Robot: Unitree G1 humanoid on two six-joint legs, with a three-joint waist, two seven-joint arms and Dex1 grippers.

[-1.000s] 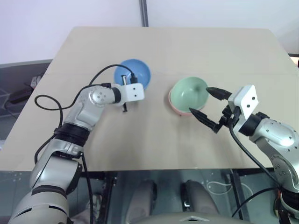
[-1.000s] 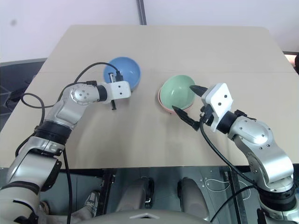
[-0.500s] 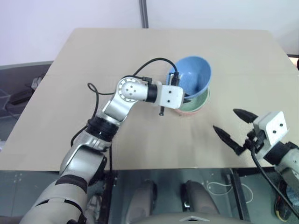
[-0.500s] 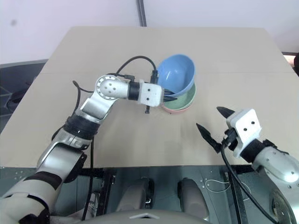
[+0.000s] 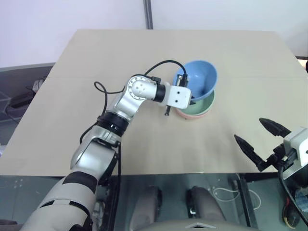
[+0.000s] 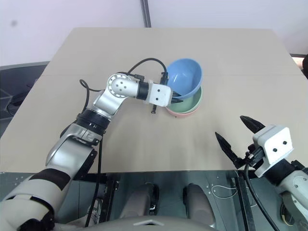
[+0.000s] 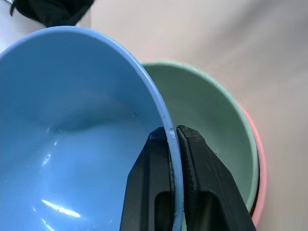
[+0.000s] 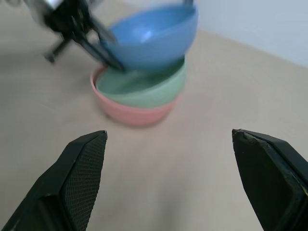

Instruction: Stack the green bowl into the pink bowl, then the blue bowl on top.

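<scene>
The green bowl (image 5: 206,103) sits nested in the pink bowl (image 5: 191,115) right of the table's middle. Just above them the blue bowl (image 5: 199,78) hangs tilted, its low side close to the green bowl's near-left rim. My left gripper (image 7: 173,132) is shut on the blue bowl's (image 7: 72,125) rim, one finger inside and one outside. The green bowl (image 7: 207,120) and the pink bowl's rim (image 7: 259,168) lie right beneath. My right gripper (image 5: 250,130) stands open and holds nothing at the near right edge of the table, well clear of the stack (image 8: 139,96).
The tan table (image 5: 144,139) carries nothing else; bare surface lies to the left, behind and in front of the stack. A dark pole (image 5: 148,14) rises behind the far edge. The left arm's black cable (image 5: 159,65) loops above its wrist.
My left gripper has carried the blue bowl from the table's left-middle rightward to above the green and pink bowls. My right gripper has drawn back from the stack toward the near right edge.
</scene>
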